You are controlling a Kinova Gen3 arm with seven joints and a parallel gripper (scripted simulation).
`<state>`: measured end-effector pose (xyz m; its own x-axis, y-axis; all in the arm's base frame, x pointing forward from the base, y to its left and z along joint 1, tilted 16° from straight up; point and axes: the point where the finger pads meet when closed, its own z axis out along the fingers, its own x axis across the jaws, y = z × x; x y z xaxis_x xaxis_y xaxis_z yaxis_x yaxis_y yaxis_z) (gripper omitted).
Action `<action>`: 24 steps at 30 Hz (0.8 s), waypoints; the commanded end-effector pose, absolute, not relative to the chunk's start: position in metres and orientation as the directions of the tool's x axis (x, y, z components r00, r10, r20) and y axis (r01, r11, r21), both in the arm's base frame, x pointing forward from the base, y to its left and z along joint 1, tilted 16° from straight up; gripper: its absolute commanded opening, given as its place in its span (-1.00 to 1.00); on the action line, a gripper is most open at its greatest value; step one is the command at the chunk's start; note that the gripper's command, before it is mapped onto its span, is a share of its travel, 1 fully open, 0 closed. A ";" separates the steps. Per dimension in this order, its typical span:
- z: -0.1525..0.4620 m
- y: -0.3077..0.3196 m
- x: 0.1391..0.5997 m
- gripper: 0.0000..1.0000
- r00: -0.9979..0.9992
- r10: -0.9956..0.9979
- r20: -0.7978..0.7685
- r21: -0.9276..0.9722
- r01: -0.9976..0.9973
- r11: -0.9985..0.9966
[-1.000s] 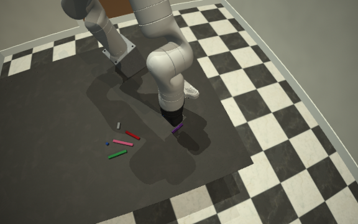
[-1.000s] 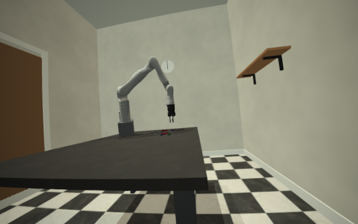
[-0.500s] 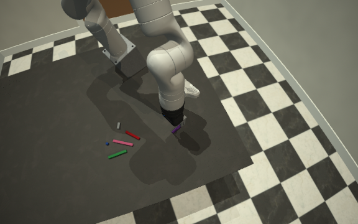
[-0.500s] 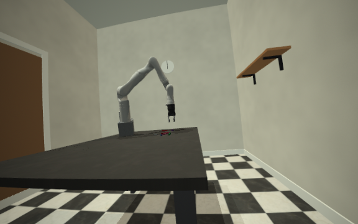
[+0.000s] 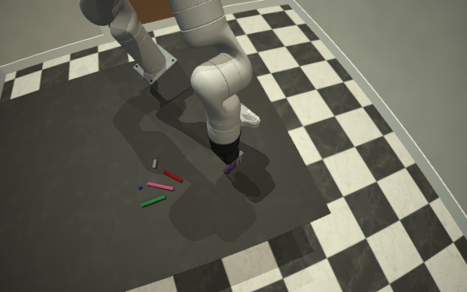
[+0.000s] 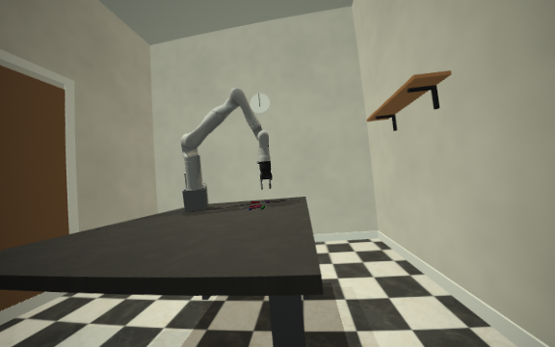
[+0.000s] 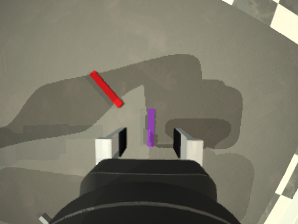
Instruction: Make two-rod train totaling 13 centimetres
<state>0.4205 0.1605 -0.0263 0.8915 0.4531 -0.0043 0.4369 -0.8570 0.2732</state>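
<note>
Below open jaws, purple rod [image 7: 150,127] lengthwise, flat.

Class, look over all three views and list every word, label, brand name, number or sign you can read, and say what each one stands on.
None: no readable text shows in any view.
The round white wall clock shows only a hand; no numerals can be made out.
The small coloured rods, such as the red rod and the purple rod, carry no markings.

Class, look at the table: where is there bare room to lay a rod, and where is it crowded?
Bare stretch: between the red rod and the purple rod. Crowded: where the grey rod, pink rod, blue rod and green rod lie together.
</note>
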 end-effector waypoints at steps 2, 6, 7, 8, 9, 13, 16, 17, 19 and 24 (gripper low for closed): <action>-0.026 0.158 0.420 1.00 0.883 0.469 -0.010 0.273 0.454 -0.848; -0.026 0.153 0.419 1.00 0.867 0.498 -0.022 0.273 0.485 -0.831; -0.026 0.153 0.419 1.00 0.867 0.498 -0.022 0.273 0.485 -0.831; -0.026 0.151 0.419 1.00 0.860 0.510 -0.028 0.273 0.498 -0.823; -0.025 0.149 0.418 1.00 0.851 0.524 -0.033 0.273 0.512 -0.814; -0.025 0.138 0.416 1.00 0.804 0.591 -0.063 0.270 0.584 -0.766; -0.025 0.128 0.413 1.00 0.753 0.651 -0.091 0.264 0.649 -0.714; -0.025 0.124 0.412 1.00 0.733 0.673 -0.101 0.261 0.672 -0.693; -0.024 0.116 0.410 1.00 0.686 0.718 -0.122 0.253 0.720 -0.646; -0.023 0.103 0.407 1.00 0.601 0.784 -0.154 0.237 0.793 -0.561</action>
